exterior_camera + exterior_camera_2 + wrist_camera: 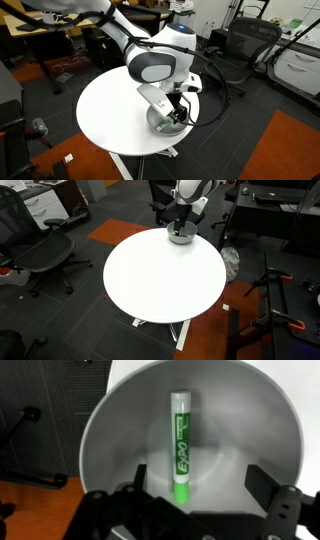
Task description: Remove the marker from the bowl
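Gripper [200, 488] open, jaws at 9 and 3 o'clock of the marker [180, 445]. It lies 12-to-6 inside the bowl [110, 440]. Probably no contact yet. Risk: off-centre closing rolls marker up curved wall or shoves bowl.

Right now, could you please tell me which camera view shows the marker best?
The wrist view: the marker lies whole inside the bowl, label readable. In both exterior views the bowl shows under the gripper, but the marker looks small.
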`<state>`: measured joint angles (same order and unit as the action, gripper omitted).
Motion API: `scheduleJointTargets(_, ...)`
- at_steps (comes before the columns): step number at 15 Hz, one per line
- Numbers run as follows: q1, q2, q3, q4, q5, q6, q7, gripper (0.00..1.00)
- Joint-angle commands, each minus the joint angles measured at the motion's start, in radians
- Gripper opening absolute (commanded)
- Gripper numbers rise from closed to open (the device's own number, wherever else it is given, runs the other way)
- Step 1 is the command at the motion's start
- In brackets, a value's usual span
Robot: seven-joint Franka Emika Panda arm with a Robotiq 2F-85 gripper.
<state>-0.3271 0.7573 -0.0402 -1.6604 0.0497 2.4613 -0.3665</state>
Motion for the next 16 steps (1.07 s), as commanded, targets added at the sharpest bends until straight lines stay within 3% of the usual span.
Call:
scheduleJointTargets(1, 0.01, 0.044, -0.017, 0.083, -0.018, -0.059, 0.036, 1.0)
scheduleJointTargets(16, 0.007, 0.145, -0.018, 0.24, -0.018, -0.186, 0.032, 1.0)
